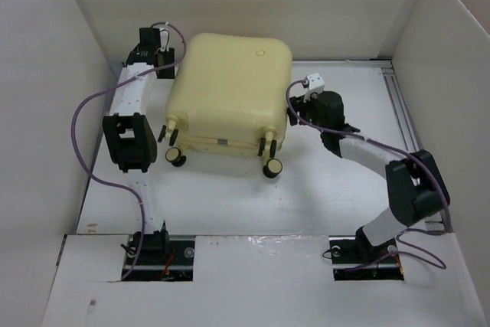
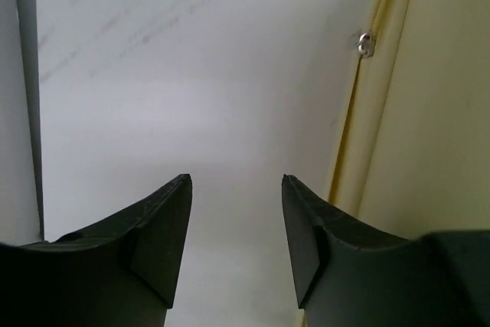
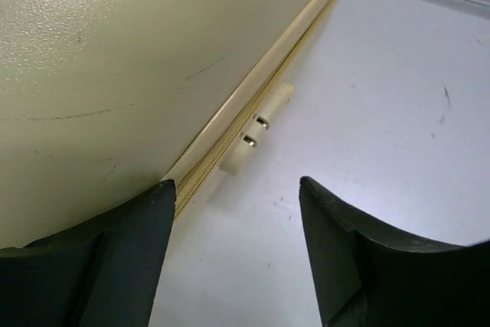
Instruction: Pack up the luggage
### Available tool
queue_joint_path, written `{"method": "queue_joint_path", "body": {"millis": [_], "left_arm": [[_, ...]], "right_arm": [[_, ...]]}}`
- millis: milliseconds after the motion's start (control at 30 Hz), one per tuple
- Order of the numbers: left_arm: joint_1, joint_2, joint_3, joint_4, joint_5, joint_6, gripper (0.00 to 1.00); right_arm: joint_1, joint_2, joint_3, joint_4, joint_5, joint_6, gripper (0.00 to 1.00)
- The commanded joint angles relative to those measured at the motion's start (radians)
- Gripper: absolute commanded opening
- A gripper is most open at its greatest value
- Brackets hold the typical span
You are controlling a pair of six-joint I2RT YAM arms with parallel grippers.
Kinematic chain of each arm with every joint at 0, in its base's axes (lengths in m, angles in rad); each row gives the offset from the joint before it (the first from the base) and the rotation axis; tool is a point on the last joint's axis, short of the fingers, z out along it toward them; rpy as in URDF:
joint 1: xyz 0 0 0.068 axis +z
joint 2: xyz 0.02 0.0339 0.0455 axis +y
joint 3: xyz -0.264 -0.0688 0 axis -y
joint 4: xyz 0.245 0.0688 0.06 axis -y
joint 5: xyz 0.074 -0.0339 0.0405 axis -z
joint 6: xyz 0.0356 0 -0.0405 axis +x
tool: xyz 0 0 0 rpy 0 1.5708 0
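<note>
The shut luggage (image 1: 230, 89) is laid near the table's (image 1: 230, 204) far edge. The left gripper (image 2: 237, 181) and right gripper (image 3: 237, 185) are seen open, nothing gripped.

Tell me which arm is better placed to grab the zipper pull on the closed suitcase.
Left, probably. The metal pull sits on the luggage seam ahead of the open left gripper. The open right gripper faces the seam and a pale studded block, with no pull visible.

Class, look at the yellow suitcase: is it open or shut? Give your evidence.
Shut. The luggage lies flat with both halves pressed together and no lining showing. The zipper track in the right wrist view runs closed.
</note>
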Motion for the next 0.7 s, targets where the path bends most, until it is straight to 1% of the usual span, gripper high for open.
{"method": "queue_joint_path", "body": {"millis": [0,33,67,133,167,200,233,267,300,333,367,400,433,467,500,533,567,633,667], "left_arm": [[-0.132,-0.029,0.144,-0.082,0.129,-0.054,0.49],[-0.123,-0.055,0.111,-0.082,0.101,-0.07,0.52],[-0.112,-0.141,0.067,-0.073,0.084,-0.083,0.54],[-0.067,-0.255,-0.033,-0.021,0.053,-0.092,0.58],[-0.058,-0.379,-0.129,-0.002,0.041,-0.074,0.64],[-0.058,-0.442,-0.174,0.037,0.022,-0.045,0.68],[-0.067,-0.508,-0.219,0.056,0.007,0.028,0.7],[-0.084,-0.573,-0.262,0.074,0.007,0.073,0.76],[-0.102,-0.696,-0.346,0.085,0.022,0.122,0.85],[-0.159,-0.748,-0.381,0.067,0.054,0.176,1.0],[-0.197,-0.783,-0.403,0.02,0.147,0.298,1.0],[-0.246,-0.82,-0.429,-0.047,0.177,0.349,1.0],[-0.352,-0.834,-0.45,-0.163,0.194,0.385,1.0],[-0.404,-0.846,-0.483,-0.201,0.194,0.406,1.0],[-0.455,-0.859,-0.521,-0.224,0.194,0.406,1.0],[-0.504,-0.878,-0.593,-0.246,0.194,0.406,1.0],[-0.599,-0.879,-0.621,-0.276,0.194,0.397,1.0],[-0.68,-0.888,-0.668,-0.287,0.173,0.361,1.0],[-0.734,-0.888,-0.669,-0.287,0.173,0.33,1.0]], "right_arm": [[0.185,-0.146,-0.1,0.111,0.007,0.125,0.73],[0.185,-0.175,-0.122,0.111,0.074,0.134,0.74],[0.185,-0.2,-0.137,0.071,0.102,0.134,0.74],[0.176,-0.263,-0.147,0.016,0.13,0.112,0.74],[0.176,-0.283,-0.147,-0.066,0.142,0.096,0.76],[0.176,-0.329,-0.147,-0.105,0.142,0.07,0.76],[0.176,-0.355,-0.147,-0.144,0.159,0.07,0.77],[0.191,-0.386,-0.166,-0.174,0.168,0.07,0.77],[0.216,-0.418,-0.185,-0.216,0.177,0.07,0.77],[0.234,-0.483,-0.231,-0.231,0.188,0.07,0.77],[0.258,-0.516,-0.254,-0.245,0.205,0.087,0.77],[0.286,-0.545,-0.275,-0.268,0.246,0.099,0.77],[0.358,-0.57,-0.295,-0.277,0.271,0.129,0.77],[0.398,-0.605,-0.335,-0.277,0.303,0.151,0.77],[0.439,-0.605,-0.354,-0.277,0.358,0.176,0.77],[0.511,-0.616,-0.369,-0.277,0.38,0.202,0.77],[0.541,-0.607,-0.381,-0.277,0.398,0.258,0.76],[0.594,-0.584,-0.392,-0.262,0.436,0.291,0.74],[0.64,-0.572,-0.392,-0.248,0.461,0.301,0.74]]}}
